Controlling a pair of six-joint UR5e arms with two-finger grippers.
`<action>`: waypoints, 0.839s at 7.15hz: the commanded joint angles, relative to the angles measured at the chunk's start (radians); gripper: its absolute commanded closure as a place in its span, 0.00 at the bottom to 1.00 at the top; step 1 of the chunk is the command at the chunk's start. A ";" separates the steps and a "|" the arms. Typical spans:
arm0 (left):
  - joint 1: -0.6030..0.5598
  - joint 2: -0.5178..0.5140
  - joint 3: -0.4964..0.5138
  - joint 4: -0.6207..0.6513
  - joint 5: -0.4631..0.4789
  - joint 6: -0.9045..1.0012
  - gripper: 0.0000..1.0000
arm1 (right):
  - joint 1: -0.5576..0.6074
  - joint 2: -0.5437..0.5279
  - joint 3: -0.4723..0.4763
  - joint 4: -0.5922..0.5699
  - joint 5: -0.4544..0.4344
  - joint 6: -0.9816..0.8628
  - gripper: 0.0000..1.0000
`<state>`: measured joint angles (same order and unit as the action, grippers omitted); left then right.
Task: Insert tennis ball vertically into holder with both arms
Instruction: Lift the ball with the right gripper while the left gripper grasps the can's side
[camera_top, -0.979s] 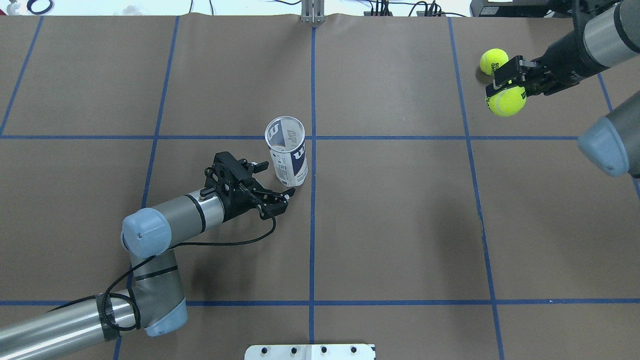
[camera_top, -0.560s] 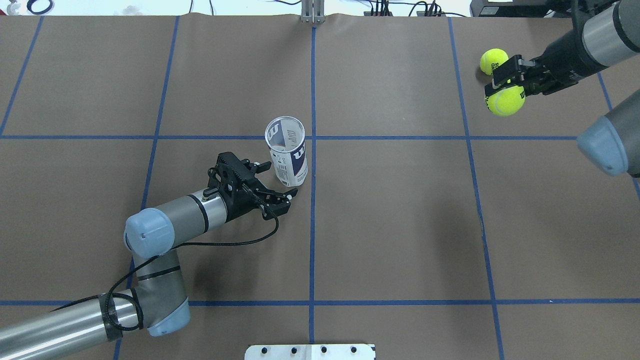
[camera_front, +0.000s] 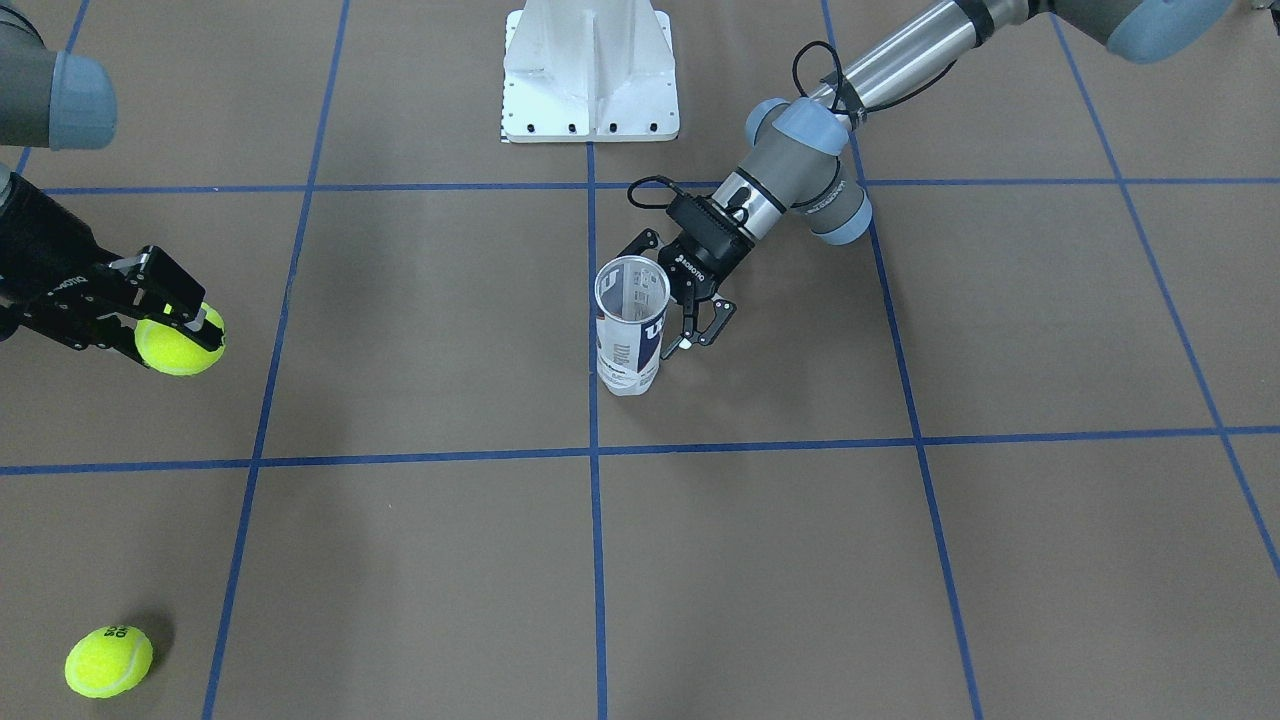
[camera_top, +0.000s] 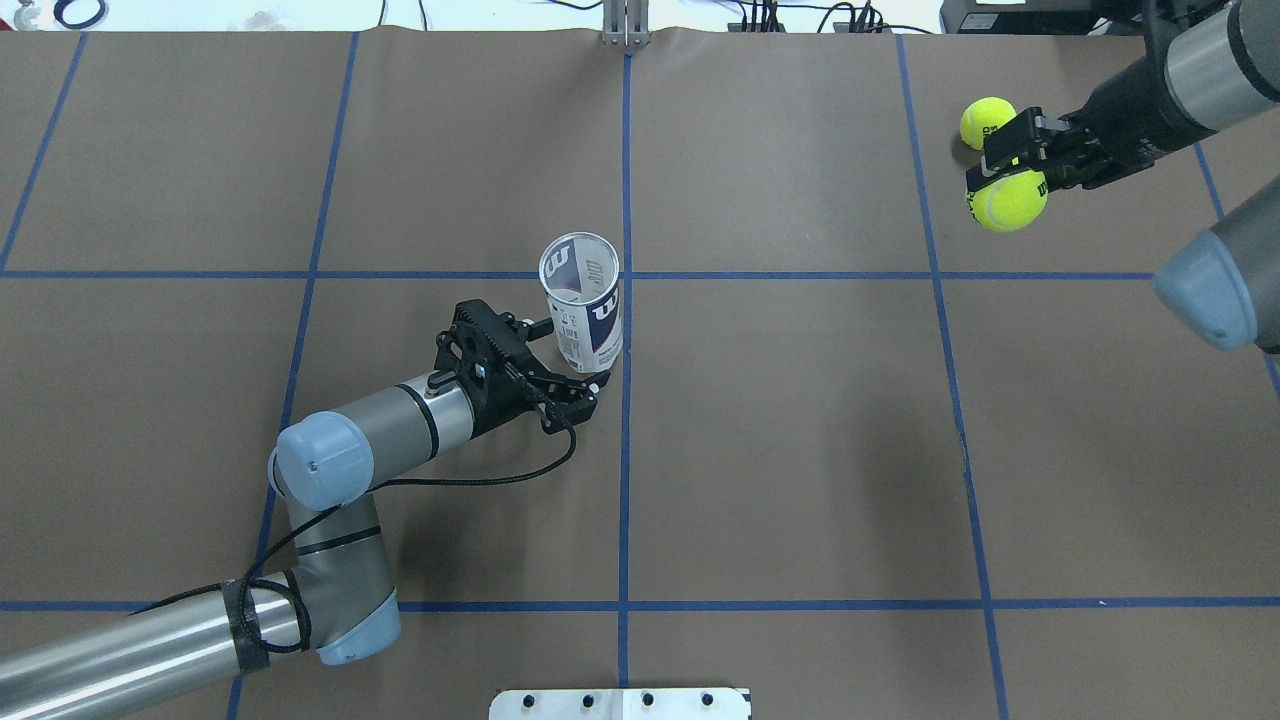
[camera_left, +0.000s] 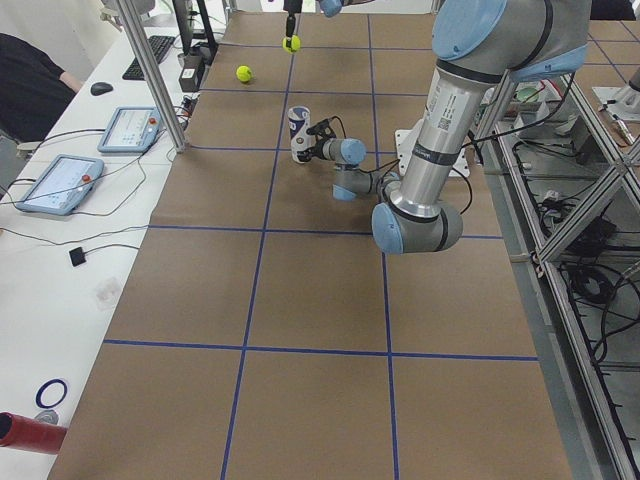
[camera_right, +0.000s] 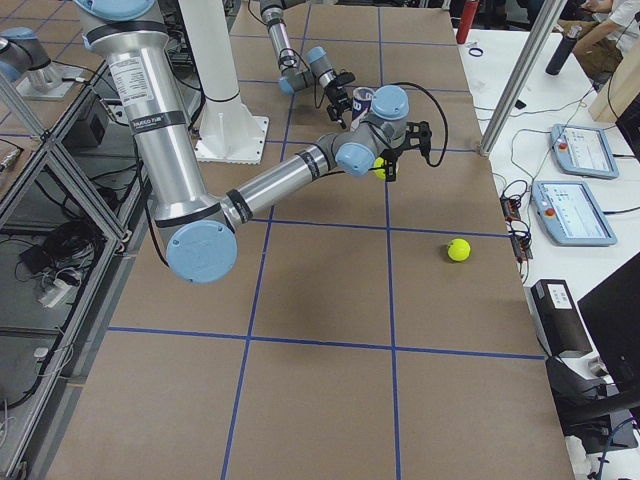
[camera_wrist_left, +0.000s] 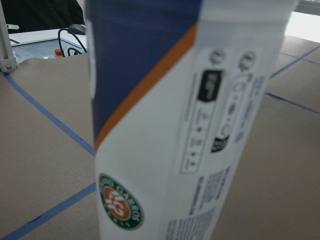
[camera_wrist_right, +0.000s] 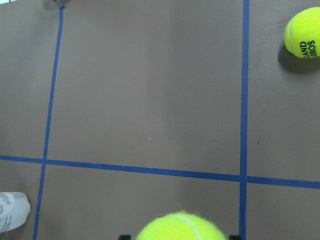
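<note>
The holder (camera_top: 583, 312) stands upright near the table's middle, a clear tube with a white and navy label, its open mouth up. My left gripper (camera_top: 575, 351) is open and low, with one finger on each side of the tube's lower part; its wrist view is filled by the label (camera_wrist_left: 190, 130). Far to the right my right gripper (camera_top: 1003, 183) is shut on a yellow tennis ball (camera_top: 1008, 201), held above the table. From across the table I see the same ball (camera_front: 180, 346) in the right gripper (camera_front: 182, 325) and the left gripper (camera_front: 668, 298) beside the holder (camera_front: 632, 330).
A second tennis ball (camera_top: 985, 121) lies on the table just beyond the right gripper, also seen as a loose ball (camera_wrist_right: 302, 32). The white pedestal base (camera_front: 590, 75) stands at the robot's edge. Blue tape lines grid the brown table.
My left gripper has edged a little further around the holder; the tube shifted slightly right. The right gripper with its ball drifted a little up and left.
</note>
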<state>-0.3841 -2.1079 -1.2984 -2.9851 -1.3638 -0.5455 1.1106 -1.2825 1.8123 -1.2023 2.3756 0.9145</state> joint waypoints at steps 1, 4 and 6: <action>-0.002 -0.004 0.005 0.000 0.018 0.004 0.01 | 0.000 0.000 0.010 0.000 0.005 0.009 1.00; -0.006 -0.007 0.014 0.000 0.038 0.004 0.01 | 0.000 0.000 0.021 0.000 0.014 0.009 1.00; -0.002 -0.020 0.025 0.001 0.052 0.004 0.01 | 0.000 0.018 0.021 0.000 0.022 0.018 1.00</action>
<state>-0.3882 -2.1177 -1.2806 -2.9848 -1.3219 -0.5413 1.1106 -1.2730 1.8318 -1.2033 2.3928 0.9261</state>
